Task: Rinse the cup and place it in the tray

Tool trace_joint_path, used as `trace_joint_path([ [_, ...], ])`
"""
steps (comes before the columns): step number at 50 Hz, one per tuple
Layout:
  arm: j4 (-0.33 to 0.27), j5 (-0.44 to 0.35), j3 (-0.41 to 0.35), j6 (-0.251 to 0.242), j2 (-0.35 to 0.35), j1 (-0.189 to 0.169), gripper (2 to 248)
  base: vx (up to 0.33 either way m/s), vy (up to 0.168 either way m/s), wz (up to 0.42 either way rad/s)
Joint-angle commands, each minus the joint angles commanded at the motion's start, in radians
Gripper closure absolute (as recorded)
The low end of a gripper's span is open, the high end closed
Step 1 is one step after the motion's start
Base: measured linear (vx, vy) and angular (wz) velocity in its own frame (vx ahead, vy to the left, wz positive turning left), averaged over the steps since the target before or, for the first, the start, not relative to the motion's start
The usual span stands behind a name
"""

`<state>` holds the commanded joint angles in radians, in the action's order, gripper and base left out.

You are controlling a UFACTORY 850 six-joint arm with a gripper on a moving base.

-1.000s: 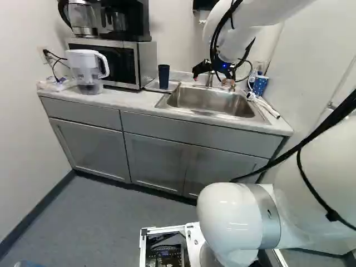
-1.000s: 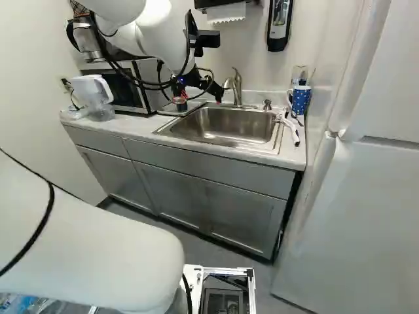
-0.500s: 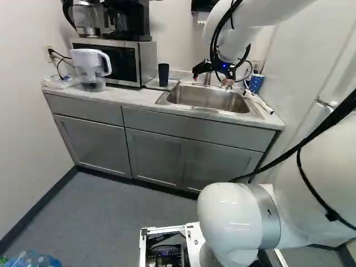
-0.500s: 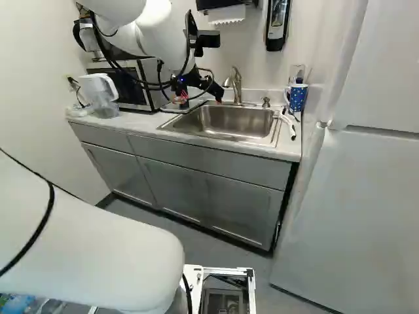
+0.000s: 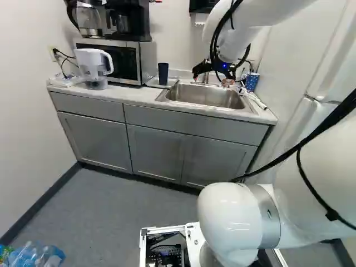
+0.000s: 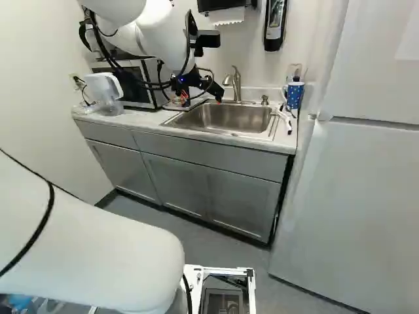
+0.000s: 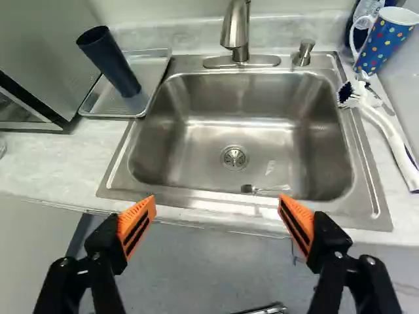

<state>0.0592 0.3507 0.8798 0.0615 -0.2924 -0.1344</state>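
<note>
Moving base with a white metal frame (image 5: 193, 239): had moved, most likely straight back from the sink. Showed more of the clear blue plastic bottles (image 5: 39, 256) on the floor.
Thick white metal arm (image 5: 334, 178): kept the same shape over its own bottom joint, so went back with the base.
Black fingers with orange pads (image 7: 136, 219): spread wide, with nothing pinched. Pointed at the front edge of the pale, flat stone-like tabletop (image 7: 46, 163).
Tall, round, dark blue plastic-looking cup (image 7: 112, 62): stood upright in the flat, shiny metal tray (image 7: 147, 65), well apart from the fingers.
Job: looked close to done, maybe over. Could not tell wet from dry, or rinsed from not rinsed.
Square silver metal sink (image 7: 190, 154): lay beside the tray, with a low rim all round.
Tight spots: tray tucked between sink and boxy silver-and-black metal microwave (image 5: 119, 64); tall, bent silver metal tap (image 7: 239, 33) at the sink's back, easy to bump with a low swing.
Open room: most likely back, away from the tabletop's front edge. Best to lift a little before any turn, and watch the bottles.
</note>
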Motion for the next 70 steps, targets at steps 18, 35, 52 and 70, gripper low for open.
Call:
trace_joint_path([
  [18, 0.0, 0.0, 0.0, 0.0, 0.0, 0.0, 3, -0.089, -0.002, 0.003],
  [35, 0.0, 0.0, 0.0, 0.0, 0.0, 0.0, 3, -0.095, 0.0, 0.004],
  [52, 0.0, 0.0, 0.0, 0.0, 0.0, 0.0, 3, -0.104, -0.001, 0.006],
  [70, 0.0, 0.0, 0.0, 0.0, 0.0, 0.0, 3, -0.025, 0.0, 0.002],
])
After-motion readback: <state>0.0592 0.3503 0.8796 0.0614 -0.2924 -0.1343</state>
